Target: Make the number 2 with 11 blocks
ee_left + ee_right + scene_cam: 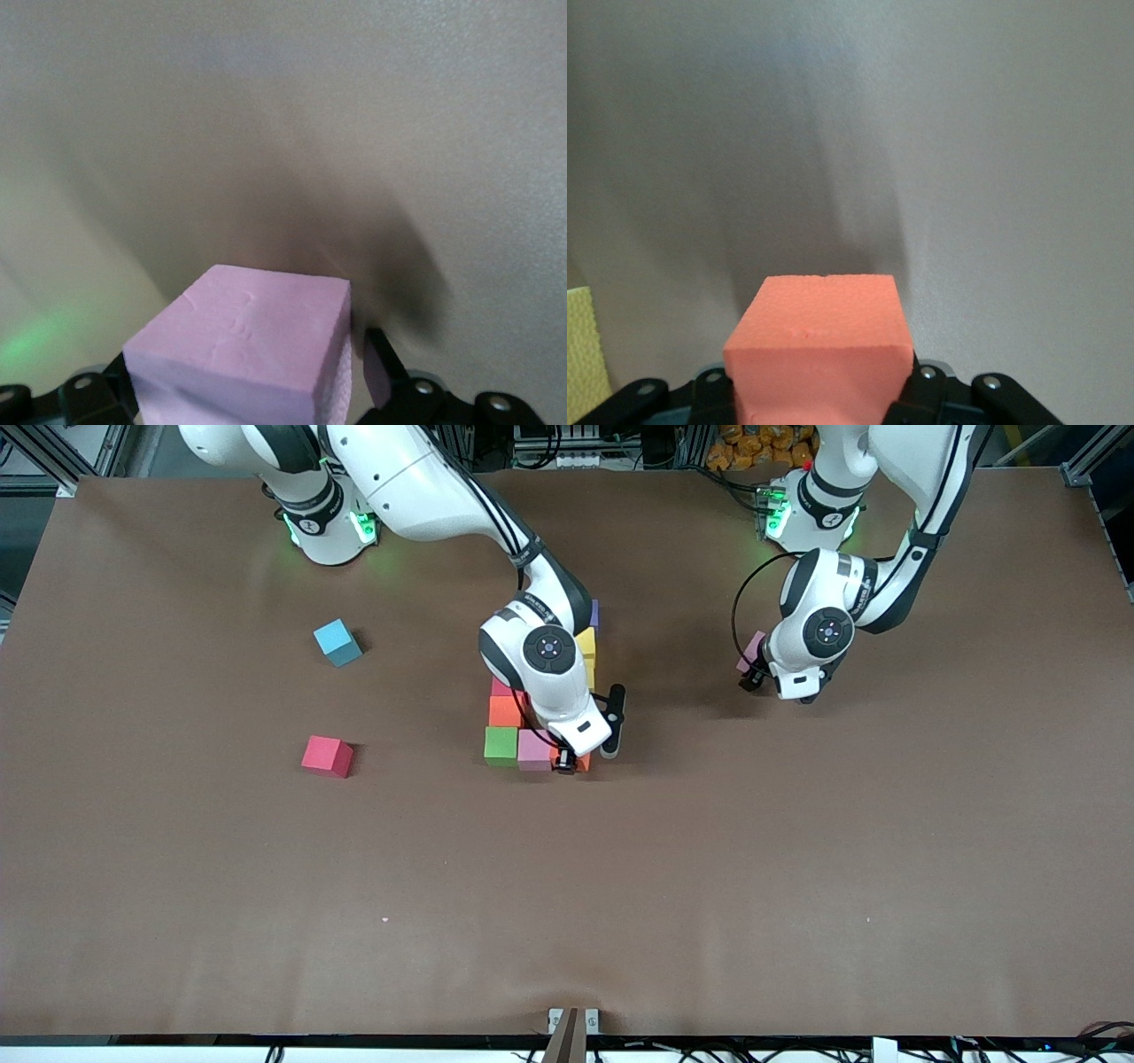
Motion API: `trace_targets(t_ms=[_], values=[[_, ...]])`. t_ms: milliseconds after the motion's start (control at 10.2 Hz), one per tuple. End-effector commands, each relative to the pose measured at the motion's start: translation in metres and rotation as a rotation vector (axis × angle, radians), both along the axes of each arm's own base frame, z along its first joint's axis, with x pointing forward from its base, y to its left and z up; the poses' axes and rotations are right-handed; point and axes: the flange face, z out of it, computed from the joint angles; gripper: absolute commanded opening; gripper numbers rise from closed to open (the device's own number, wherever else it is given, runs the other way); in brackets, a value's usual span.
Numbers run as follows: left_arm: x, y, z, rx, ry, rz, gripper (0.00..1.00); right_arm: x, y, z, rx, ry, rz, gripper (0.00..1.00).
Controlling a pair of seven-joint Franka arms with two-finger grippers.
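Your right gripper (568, 765) sits low at the end of the partly built number 2 (540, 691) nearest the front camera, its fingers closed tight on a matte orange foam cube (819, 341) that lines up beside the pink cube (535, 749) and the green cube (500, 745) in the row nearest that camera. Above that row you can see another orange cube (507, 710), a sliver of a pinkish one, a yellow cube (586, 644) and a purple edge (594, 613), the rest hidden under the arm. Your left gripper (753, 676) hangs over bare brown table (797, 868) toward the left arm's end, fingers spread wide with a pale pink cube (248, 350) between them; whether they press it you cannot tell. A light blue cube (337, 642) and a red cube (326, 755) lie loose toward the right arm's end, well apart, the red one nearer the front camera
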Motion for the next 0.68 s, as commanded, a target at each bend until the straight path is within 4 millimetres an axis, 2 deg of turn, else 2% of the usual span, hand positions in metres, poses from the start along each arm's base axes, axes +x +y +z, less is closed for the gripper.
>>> trace_targets(t_ms=[0, 98, 391, 586], values=[[0.014, -0.003, 0.023, -0.010, 0.009, 0.003, 1.00, 0.007, -0.001, -0.003, 0.024, 0.018, 0.003, 0.49], [0.026, -0.007, 0.036, -0.008, 0.028, 0.003, 1.00, 0.007, -0.001, -0.003, 0.025, 0.017, 0.003, 0.55], [0.049, -0.015, 0.062, -0.011, 0.037, 0.000, 1.00, 0.005, 0.003, -0.005, 0.040, 0.015, -0.011, 1.00], [0.072, -0.015, 0.085, -0.016, 0.032, -0.005, 1.00, 0.002, 0.007, -0.001, 0.046, 0.012, -0.004, 1.00]])
